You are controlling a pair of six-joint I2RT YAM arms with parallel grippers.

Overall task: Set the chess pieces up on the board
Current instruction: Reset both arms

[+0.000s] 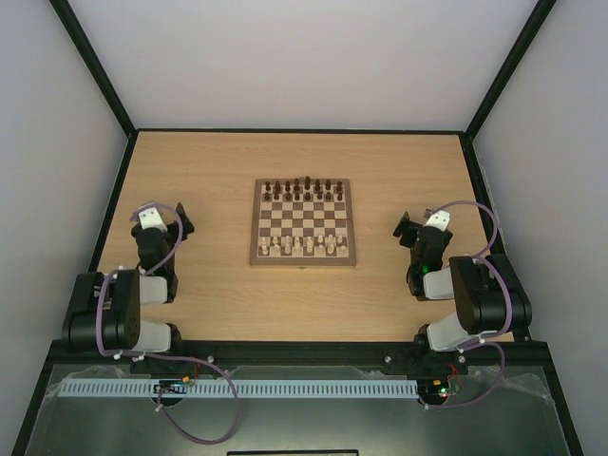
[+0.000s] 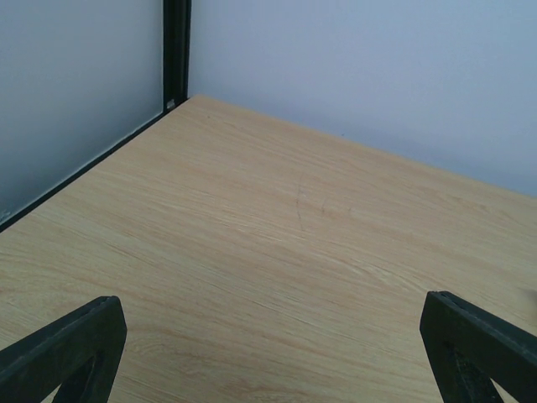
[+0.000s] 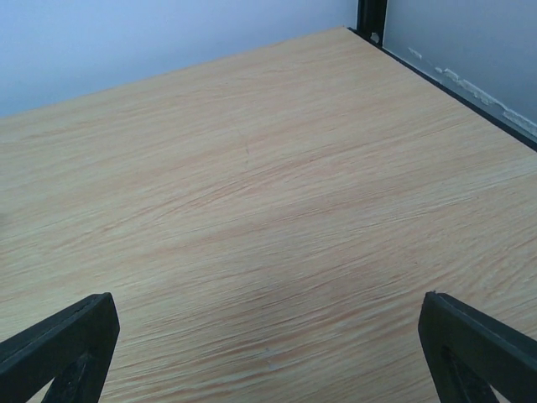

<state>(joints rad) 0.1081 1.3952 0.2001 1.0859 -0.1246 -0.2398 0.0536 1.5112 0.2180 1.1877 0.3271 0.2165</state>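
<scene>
The checkered board (image 1: 304, 202) lies at the middle of the table. Pale cream chess pieces (image 1: 304, 245) stand in its two near rows; dark brown pieces (image 1: 304, 189) fill its two far rows. My left gripper (image 1: 178, 220) is open and empty over bare table, well left of the board. My right gripper (image 1: 407, 228) is open and empty, right of the board. In the left wrist view the fingers (image 2: 67, 351) stand wide apart over bare wood. In the right wrist view the fingers (image 3: 478, 351) do the same. Neither wrist view shows the board.
Black frame rails (image 1: 112, 209) and white walls close the table on left, right and back. A cable tray (image 1: 237, 389) runs along the near edge by the arm bases. The table's far left corner (image 2: 176, 99) and far right corner (image 3: 369, 29) show in the wrist views.
</scene>
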